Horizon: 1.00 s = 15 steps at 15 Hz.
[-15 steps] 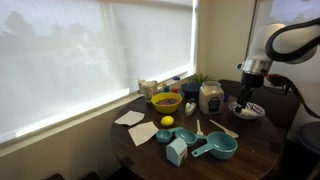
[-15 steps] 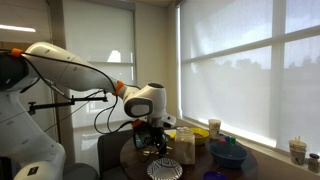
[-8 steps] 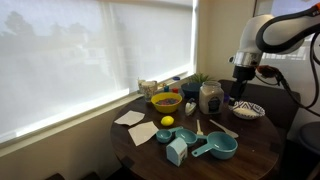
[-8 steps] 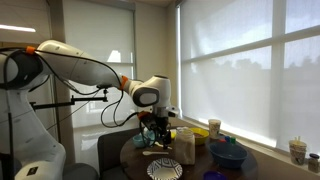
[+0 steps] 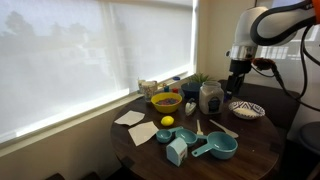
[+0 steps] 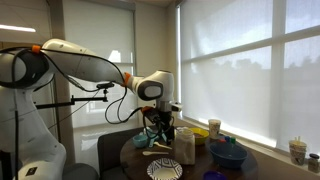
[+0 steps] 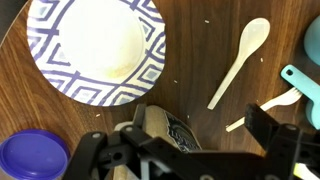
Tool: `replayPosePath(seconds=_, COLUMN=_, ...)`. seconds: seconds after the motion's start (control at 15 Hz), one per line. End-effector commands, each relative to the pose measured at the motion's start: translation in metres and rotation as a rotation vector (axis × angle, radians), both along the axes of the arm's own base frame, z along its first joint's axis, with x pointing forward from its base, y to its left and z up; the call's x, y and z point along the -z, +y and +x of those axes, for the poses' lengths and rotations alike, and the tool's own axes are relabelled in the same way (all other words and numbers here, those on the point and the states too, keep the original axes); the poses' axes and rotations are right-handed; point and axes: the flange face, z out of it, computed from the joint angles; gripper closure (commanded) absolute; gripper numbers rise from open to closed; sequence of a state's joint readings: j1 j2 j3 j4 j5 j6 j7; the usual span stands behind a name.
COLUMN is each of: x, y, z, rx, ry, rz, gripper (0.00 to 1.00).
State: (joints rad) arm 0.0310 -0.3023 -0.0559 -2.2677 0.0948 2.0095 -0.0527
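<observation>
The end effector [image 7: 185, 140] hangs open and empty, raised above the table [image 7: 200, 40] just off the rim of a blue-and-white patterned plate [image 7: 95, 50]. A wooden spoon [image 7: 240, 60] lies beside the plate, and a glass jar [image 5: 210, 97] stands near it.

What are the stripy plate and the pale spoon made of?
Blue-and-white patterned round plate: probably paper, its white middle matt. Pale long-handled spoon: likely wood or bamboo, matt and evenly cream; plastic is possible.
</observation>
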Motion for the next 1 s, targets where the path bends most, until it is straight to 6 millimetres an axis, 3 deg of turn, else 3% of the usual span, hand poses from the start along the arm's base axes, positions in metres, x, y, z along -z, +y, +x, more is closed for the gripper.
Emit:
replayPosePath(seconds=0.0, x=-0.003, y=-0.001, z=0.002, rx=-0.011, ry=-0.012, rz=-0.024, gripper=0.00)
replayPosePath(seconds=0.4, x=-0.055, y=-0.024, z=0.001, rx=0.005, ry=-0.136, rz=-0.126, gripper=0.00)
replayPosePath(seconds=0.47, x=-0.065, y=-0.025, z=0.003, rx=0.004, ry=-0.162, rz=-0.137, gripper=0.11)
replayPosePath(seconds=0.53, x=-0.073, y=-0.026, z=0.004, rx=0.005, ry=-0.185, rz=-0.146, gripper=0.15)
replayPosePath(seconds=0.67, x=-0.083, y=-0.027, z=0.014, rx=-0.017, ry=-0.248, rz=-0.151, gripper=0.13)
replayPosePath(seconds=0.73, x=-0.083, y=-0.026, z=0.020, rx=-0.022, ry=-0.273, rz=-0.153, gripper=0.16)
replayPosePath(seconds=0.87, x=-0.083, y=-0.024, z=0.031, rx=-0.028, ry=-0.326, rz=-0.152, gripper=0.39)
replayPosePath(seconds=0.93, x=-0.082, y=-0.023, z=0.036, rx=-0.039, ry=-0.352, rz=-0.146, gripper=0.45)
